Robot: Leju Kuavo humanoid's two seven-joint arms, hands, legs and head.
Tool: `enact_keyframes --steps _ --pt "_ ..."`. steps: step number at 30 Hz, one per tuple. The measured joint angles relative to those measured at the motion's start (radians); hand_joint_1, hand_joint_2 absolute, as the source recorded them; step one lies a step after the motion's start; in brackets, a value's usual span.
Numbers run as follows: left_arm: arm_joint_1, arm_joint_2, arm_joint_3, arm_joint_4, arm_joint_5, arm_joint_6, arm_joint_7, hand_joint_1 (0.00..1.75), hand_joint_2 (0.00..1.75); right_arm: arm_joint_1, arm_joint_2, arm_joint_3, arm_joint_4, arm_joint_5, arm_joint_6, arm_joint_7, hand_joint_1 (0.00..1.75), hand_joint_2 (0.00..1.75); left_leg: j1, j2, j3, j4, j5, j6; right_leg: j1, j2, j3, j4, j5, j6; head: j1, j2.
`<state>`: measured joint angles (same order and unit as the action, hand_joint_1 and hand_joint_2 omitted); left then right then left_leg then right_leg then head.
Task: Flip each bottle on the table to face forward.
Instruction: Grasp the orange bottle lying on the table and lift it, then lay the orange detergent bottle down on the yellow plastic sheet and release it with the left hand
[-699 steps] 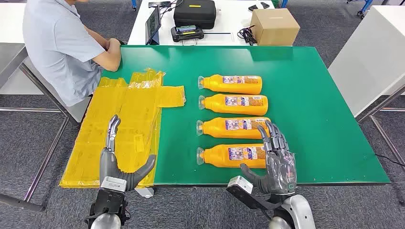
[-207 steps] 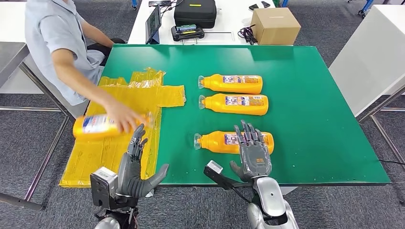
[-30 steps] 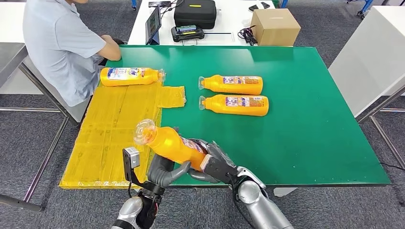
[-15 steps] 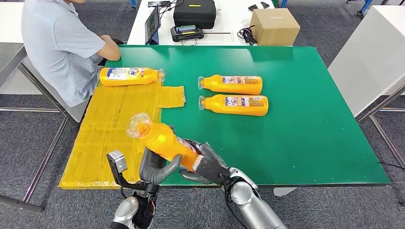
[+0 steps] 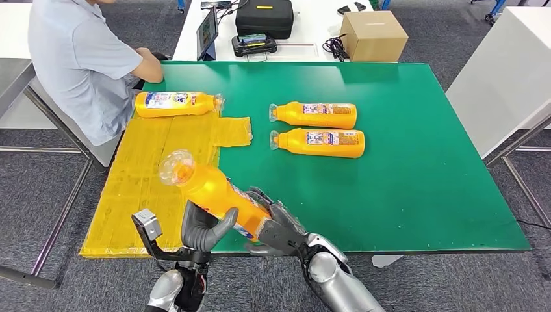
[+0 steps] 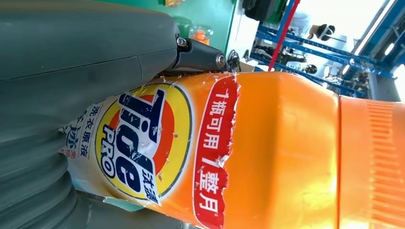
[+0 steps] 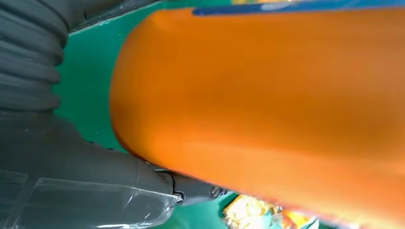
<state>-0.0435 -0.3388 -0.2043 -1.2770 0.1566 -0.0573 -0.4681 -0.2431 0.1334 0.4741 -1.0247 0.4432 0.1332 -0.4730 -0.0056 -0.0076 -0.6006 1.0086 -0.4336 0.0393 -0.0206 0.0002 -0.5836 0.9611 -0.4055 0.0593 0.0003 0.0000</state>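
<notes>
While the left robot hand (image 5: 203, 229) clasps it under its middle and the right robot hand (image 5: 276, 227) is open around its base, a bottle (image 5: 211, 195) hangs tilted over the worktop's (image 5: 416, 162) near edge, cap toward 10 o'clock. Two bottles (image 5: 315, 114) lie at 12 o'clock; a third (image 5: 177, 104) lies by the yellow sheet (image 5: 156, 169).

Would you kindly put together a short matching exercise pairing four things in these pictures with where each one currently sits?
Things:
1. held bottle
2. far-left bottle
3. cardboard box
4. black case

Places:
A. on the white table, toward the right
B. lying at the far edge of the yellow sheet
C. lifted between the left hand and right hand
D. on the white table, beside the tablet

Pairs: 1-C, 2-B, 3-A, 4-D
</notes>
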Motion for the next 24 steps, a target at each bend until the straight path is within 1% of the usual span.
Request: enact_keyframes --steps 2,3,6,7,8,11,15,19,24 --pt "0.001 0.000 0.000 -0.007 -0.068 0.032 -0.002 1.75 1.75 0.005 -0.001 -0.002 0.006 0.023 -0.026 0.010 0.00 1.75 0.000 0.000 0.000 0.000 0.000 0.000 0.000 0.000 0.000 0.000 0.000 0.000 0.000 0.000" --pt "0.001 0.000 0.000 -0.013 -0.126 0.064 -0.001 1.75 1.75 0.009 -0.001 -0.004 0.007 0.038 -0.045 0.016 0.00 1.75 0.000 -0.001 0.000 0.000 0.000 0.000 0.000 0.000 0.000 0.000 0.000 0.000 0.000 0.000" --pt "0.005 0.000 -0.003 -0.044 -0.428 0.209 0.029 1.75 1.75 0.038 -0.001 -0.032 0.001 0.082 -0.104 0.044 0.00 1.75 0.000 -0.001 0.000 0.000 0.000 0.000 0.000 0.000 0.000 0.000 0.000 0.000 0.000 0.000" --pt "0.008 0.000 -0.004 -0.057 -0.520 0.240 0.044 1.75 1.75 0.051 0.000 -0.048 -0.007 0.092 -0.114 0.052 0.00 1.75 0.000 -0.001 -0.001 0.000 0.000 0.000 0.000 0.000 0.000 0.000 0.000 0.000 0.000 0.000" --pt "0.012 0.000 -0.004 -0.071 -0.577 0.251 0.056 1.75 1.75 0.066 0.001 -0.064 -0.017 0.101 -0.120 0.059 0.00 1.75 0.000 -0.001 -0.001 0.000 0.000 0.000 0.000 0.000 -0.001 0.000 0.000 0.000 0.000 0.000" --pt "0.024 0.000 -0.011 -0.112 -0.665 0.269 0.069 1.75 1.75 0.102 0.011 -0.114 -0.050 0.136 -0.126 0.068 0.00 1.75 0.000 0.000 -0.001 0.000 0.000 0.000 0.000 0.000 -0.001 0.000 0.000 0.000 0.000 0.000" --pt "0.033 0.000 -0.014 -0.161 -0.833 0.351 0.091 1.75 1.75 0.130 0.032 -0.161 -0.092 0.196 -0.146 0.072 0.00 1.75 0.000 0.000 -0.002 0.000 0.000 0.000 0.000 0.000 -0.001 0.000 0.000 0.000 0.000 0.000" --pt "0.029 0.000 -0.001 -0.193 -1.065 0.434 0.159 1.75 1.75 0.146 0.055 -0.184 -0.150 0.240 -0.156 0.073 0.00 1.75 0.000 0.000 -0.001 0.000 0.000 0.000 0.000 0.000 -0.001 0.000 0.000 0.000 0.000 0.000" --pt "0.011 0.000 0.046 -0.196 -1.329 0.502 0.240 1.75 1.75 0.158 0.079 -0.201 -0.220 0.238 -0.148 0.068 0.00 1.75 0.000 0.000 -0.001 0.000 0.000 0.000 0.000 0.000 -0.001 0.000 0.000 0.000 0.000 0.000"
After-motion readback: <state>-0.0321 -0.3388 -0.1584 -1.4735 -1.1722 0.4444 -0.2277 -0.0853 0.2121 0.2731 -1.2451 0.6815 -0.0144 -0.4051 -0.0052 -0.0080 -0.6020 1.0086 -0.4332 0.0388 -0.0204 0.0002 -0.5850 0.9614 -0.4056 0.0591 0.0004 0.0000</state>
